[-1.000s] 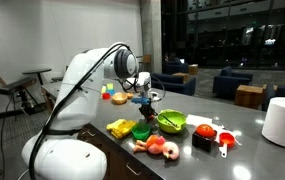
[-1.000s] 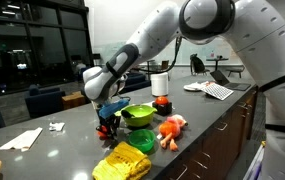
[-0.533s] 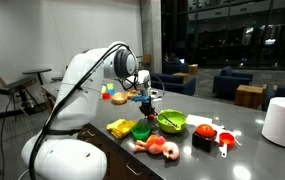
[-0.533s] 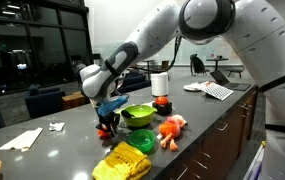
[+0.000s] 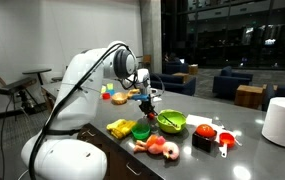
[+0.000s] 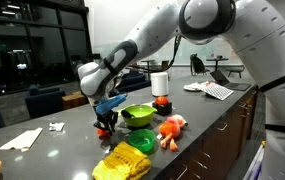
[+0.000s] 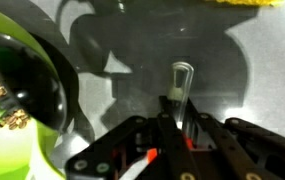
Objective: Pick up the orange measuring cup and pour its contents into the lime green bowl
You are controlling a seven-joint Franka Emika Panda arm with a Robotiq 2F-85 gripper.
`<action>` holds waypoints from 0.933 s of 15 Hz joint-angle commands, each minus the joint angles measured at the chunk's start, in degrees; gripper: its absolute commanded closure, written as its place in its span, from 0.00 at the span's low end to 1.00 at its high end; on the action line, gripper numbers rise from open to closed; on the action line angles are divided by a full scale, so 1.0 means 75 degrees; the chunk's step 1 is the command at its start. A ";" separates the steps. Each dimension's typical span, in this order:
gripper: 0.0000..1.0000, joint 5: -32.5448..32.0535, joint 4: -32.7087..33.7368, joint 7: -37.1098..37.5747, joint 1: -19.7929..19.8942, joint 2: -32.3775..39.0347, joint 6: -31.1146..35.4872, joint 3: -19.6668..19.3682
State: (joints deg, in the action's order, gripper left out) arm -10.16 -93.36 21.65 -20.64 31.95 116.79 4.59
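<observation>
**Lift phase, cup in grasp.** Over the last 1 second the arm (image 6: pixel 142 45) carries its wrist slightly upward and away from the lime green bowl (image 6: pixel 137 121) in an exterior view. Seen from the other side, the arm (image 5: pixel 82 70) barely shifts. The jaws stay closed throughout. This small rise suggests that the grasp is complete and the lift has begun. The transfer toward the bowl and the pour are not yet done.

**State of the jaws.** In the wrist view the 2 fingers meet in a tight closure, with only a thin orange sliver showing between them. This sliver is judged to be part of the orange measuring cup (image 7: pixel 152 156). The jaws therefore grip the cup rather than closing on nothing.

**Position of the cup.** The cup hangs in the jaws just above the bench (image 7: pixel 232 70), beside the bowl (image 7: pixel 42 150) and not over it. The bowl's green wall fills the left of the wrist view, while bare bench lies directly ahead of the fingers.

**Appearance of the cup.** Its pale handle and part of its orange body are visible. The rest of the body, its tilt and its contents are hidden by the fingers, and in both exterior views the cup is too small to make out. The pale slender shape (image 7: pixel 182 85) ahead of the jaws is the handle.

**Bowl.** It is round, shallow and glossy and stands upright on the bench (image 5: pixel 242 150). The bowl (image 5: pixel 172 127) holds a black spoon resting on grains or seeds.
</observation>
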 commanded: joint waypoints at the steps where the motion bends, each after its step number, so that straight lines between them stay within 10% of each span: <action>1: 0.96 -0.0181 0.0070 0.0069 -0.0084 -0.0068 -0.0009 -0.0021; 14: 0.96 0.0388 -0.0313 -0.0917 0.0135 -0.0147 0.1074 0.0386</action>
State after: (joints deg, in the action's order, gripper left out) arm -8.50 -94.03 16.78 -20.48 32.00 123.46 6.63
